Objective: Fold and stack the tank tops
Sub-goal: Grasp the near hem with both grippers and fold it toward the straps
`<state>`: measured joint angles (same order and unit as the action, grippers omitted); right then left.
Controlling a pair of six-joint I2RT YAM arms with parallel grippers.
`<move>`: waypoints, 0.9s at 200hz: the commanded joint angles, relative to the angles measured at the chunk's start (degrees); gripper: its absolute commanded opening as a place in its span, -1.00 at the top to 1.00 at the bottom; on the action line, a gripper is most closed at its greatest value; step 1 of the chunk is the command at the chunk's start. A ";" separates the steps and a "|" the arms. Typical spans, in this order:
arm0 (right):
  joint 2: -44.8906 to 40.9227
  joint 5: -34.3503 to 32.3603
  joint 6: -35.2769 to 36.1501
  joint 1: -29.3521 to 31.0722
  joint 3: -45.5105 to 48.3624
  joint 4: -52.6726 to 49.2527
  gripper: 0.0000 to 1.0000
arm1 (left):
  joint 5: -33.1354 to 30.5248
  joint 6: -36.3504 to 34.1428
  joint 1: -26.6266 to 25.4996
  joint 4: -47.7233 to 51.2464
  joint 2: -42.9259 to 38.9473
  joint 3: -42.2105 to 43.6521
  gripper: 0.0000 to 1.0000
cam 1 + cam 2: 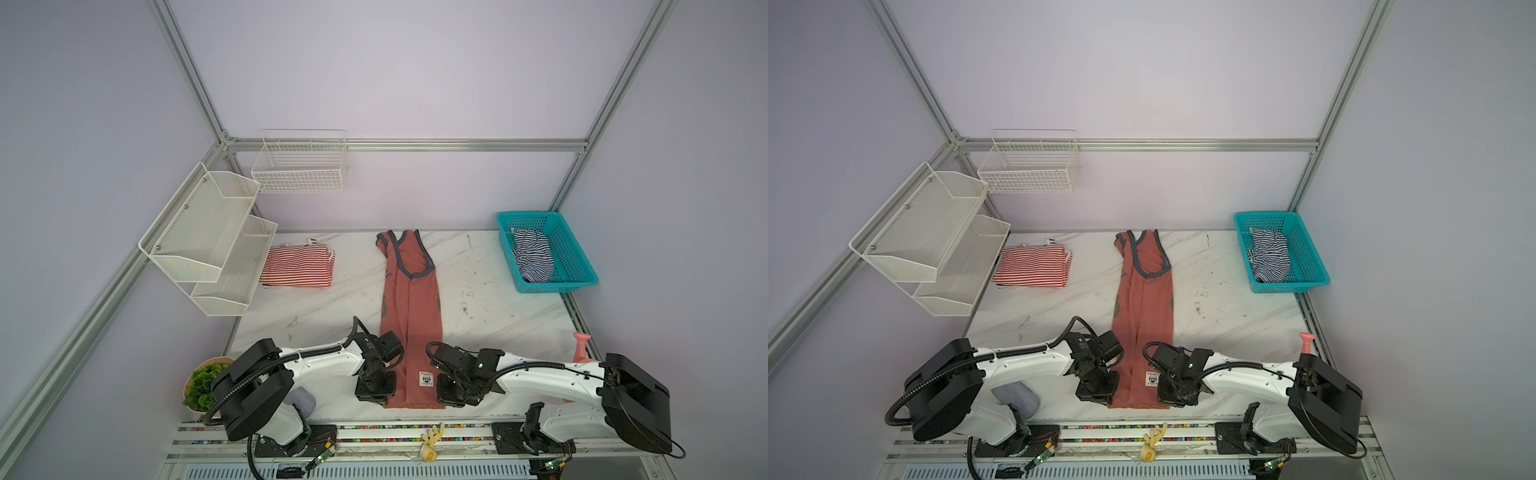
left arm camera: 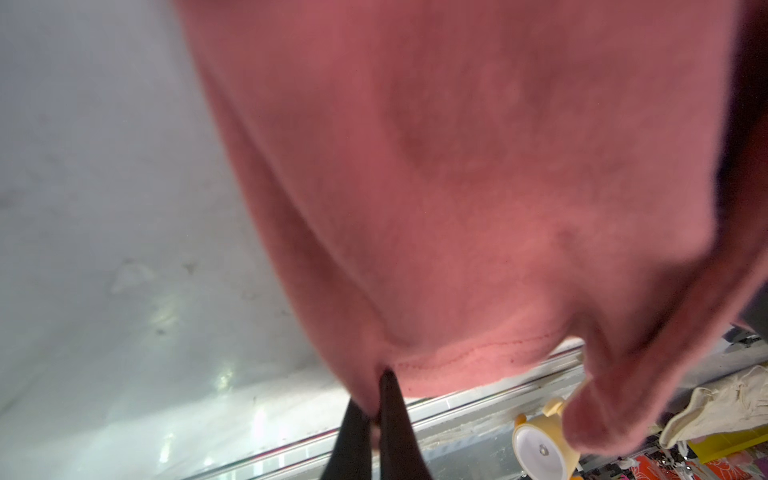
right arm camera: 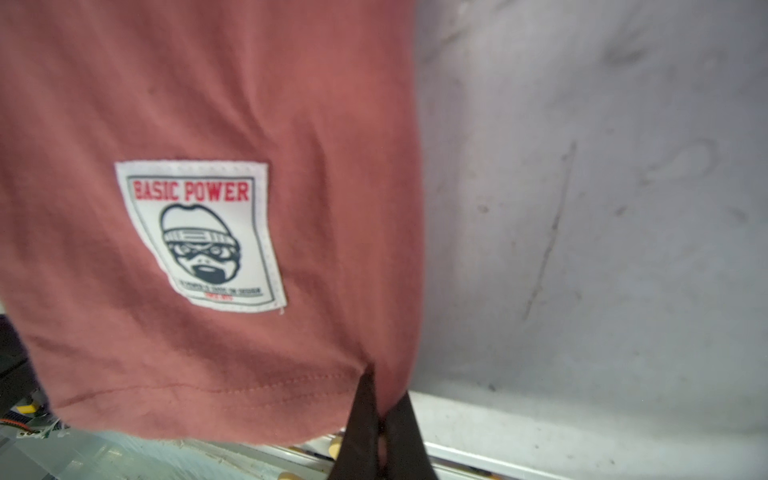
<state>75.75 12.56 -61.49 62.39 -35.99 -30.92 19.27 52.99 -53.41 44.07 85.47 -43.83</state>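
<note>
The salmon-red tank top (image 1: 411,316) (image 1: 1144,311), folded into a long narrow strip with dark grey trim at its far end, lies down the middle of the marble table (image 1: 490,299). My left gripper (image 2: 376,399) (image 1: 380,395) is shut on the hem's left corner. My right gripper (image 3: 380,409) (image 1: 444,397) is shut on the hem's right corner, beside the white badge (image 3: 199,237). The hem (image 2: 478,361) hangs lifted off the table in both wrist views. A folded red-and-white striped tank top (image 1: 299,266) (image 1: 1032,266) lies at the far left. A navy-and-white striped tank top (image 1: 534,255) (image 1: 1268,253) sits crumpled in the teal basket (image 1: 577,257).
White mesh shelves (image 1: 208,237) and a wire basket (image 1: 301,162) hang on the left and back walls. A plant (image 1: 203,384) and a grey cloth (image 1: 301,401) sit at the near left. A pink tool (image 1: 579,347) stands at the near right. A yellow toy (image 1: 432,442) lies on the front rail.
</note>
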 commanded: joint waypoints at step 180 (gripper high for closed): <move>-3.36 -10.02 12.66 -15.02 -18.72 -9.93 1.00 | -12.22 -9.06 13.40 10.79 -6.62 -20.60 1.00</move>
<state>69.73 3.64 -56.14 51.83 -50.68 -38.87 8.86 49.47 -42.92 53.54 76.99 -56.12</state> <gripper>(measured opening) 0.052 0.048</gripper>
